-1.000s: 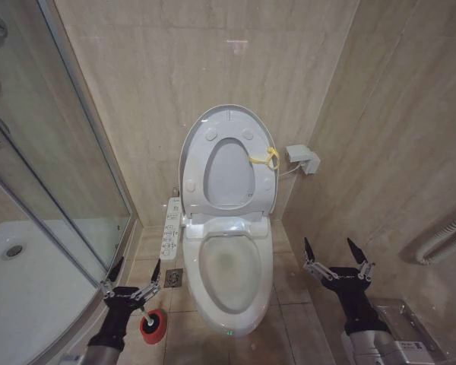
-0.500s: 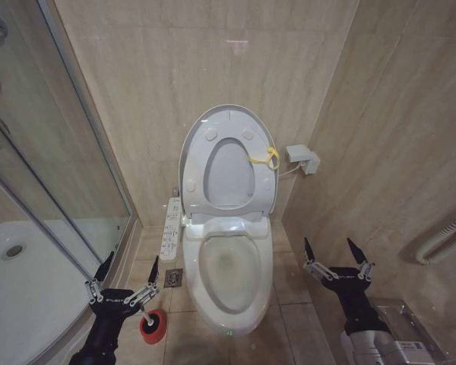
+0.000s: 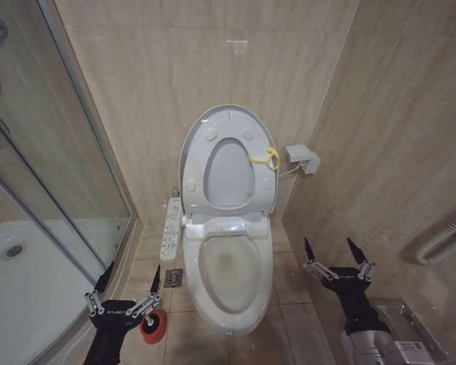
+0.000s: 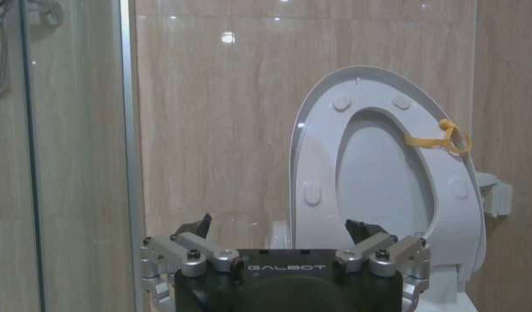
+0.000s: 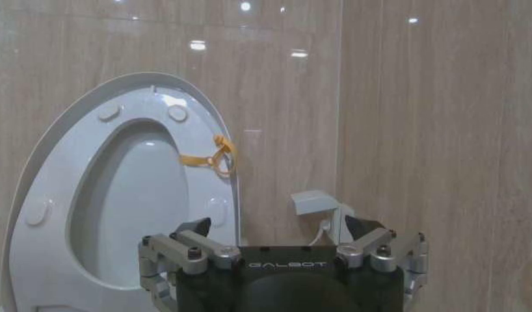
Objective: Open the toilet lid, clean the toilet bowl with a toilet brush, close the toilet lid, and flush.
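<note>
A small bathroom walled in beige marbled tile (image 3: 213, 68) has a tan tiled floor (image 3: 289, 319), with a glass shower enclosure (image 3: 53, 175) along the left side and its curved white shower tray (image 3: 23, 289) below. The toilet bowl (image 3: 229, 266) stands against the back wall in the middle of the floor; it holds only a shadowed, faintly stained inner surface, and whether there is water in it is hard to tell. The toilet lid (image 3: 213, 125) is raised upright against the wall with the ring-shaped seat (image 3: 229, 171) lifted against it, and a yellow loop (image 3: 266, 159) hangs at the right rim. A white control panel (image 3: 170, 226) runs along the bowl's left side, a floor drain (image 3: 174, 278) sits near it, and a small white wall box (image 3: 302, 158) is mounted to the right.

A red brush holder (image 3: 153, 325) stands on the floor by the bowl's front left; the toilet brush in it is mostly hidden, only a dark patch showing at its top. The left end effector (image 3: 126, 285) hovers just beside and above the holder, fingers spread wide and grasping nothing. The right end effector (image 3: 336, 252) is held over the floor right of the bowl, fingers likewise spread and empty. Both arms are cut off by the lower edge of the head view.
</note>
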Controlling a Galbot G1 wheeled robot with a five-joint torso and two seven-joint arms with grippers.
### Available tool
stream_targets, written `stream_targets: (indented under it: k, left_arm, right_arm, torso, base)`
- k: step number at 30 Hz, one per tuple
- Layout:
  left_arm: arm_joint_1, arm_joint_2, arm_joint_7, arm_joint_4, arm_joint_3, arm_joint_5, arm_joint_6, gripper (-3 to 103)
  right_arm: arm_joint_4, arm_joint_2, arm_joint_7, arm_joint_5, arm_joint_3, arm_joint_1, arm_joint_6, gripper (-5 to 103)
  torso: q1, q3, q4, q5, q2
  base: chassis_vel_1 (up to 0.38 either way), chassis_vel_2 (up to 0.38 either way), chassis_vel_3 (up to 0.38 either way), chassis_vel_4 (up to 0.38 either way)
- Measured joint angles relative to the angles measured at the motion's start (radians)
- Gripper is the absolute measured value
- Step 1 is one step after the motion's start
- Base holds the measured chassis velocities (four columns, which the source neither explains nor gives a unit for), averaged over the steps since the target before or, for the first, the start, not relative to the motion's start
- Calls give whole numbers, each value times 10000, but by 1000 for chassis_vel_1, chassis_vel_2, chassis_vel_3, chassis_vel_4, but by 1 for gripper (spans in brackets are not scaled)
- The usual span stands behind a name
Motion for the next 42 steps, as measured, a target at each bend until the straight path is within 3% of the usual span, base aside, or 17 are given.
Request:
stream_targets:
  k: [42]
  left_arm:
    - [-38, 15, 8, 56, -6, -35, -20, 100]
  right_arm:
    - [0, 0, 0, 0, 0, 0, 0, 100]
  torso:
    - [0, 0, 0, 0, 0]
  base:
    - [0, 0, 0, 0]
